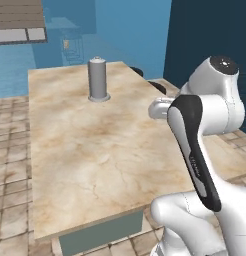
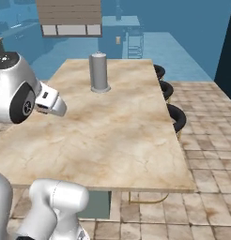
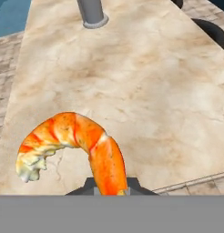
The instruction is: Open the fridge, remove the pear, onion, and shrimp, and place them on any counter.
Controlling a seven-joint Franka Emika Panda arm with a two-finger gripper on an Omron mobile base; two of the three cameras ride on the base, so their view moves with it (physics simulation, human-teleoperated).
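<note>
My fingers (image 3: 109, 190) are clamped on the shrimp (image 3: 73, 145), gripping its tail end; the body curls up and away to one side, head end hanging free. The tan surface (image 3: 145, 82) lies directly beyond them, bare stone underneath, with the grey canister (image 3: 92, 12) far ahead. I'd judge a straight lowering suits before letting go.

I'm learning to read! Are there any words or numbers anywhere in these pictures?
Robot arm's dark cover: tiny light marks, too blurred to read.
Shrimp, counter, grey canister: no words, numbers or signs on them.
</note>
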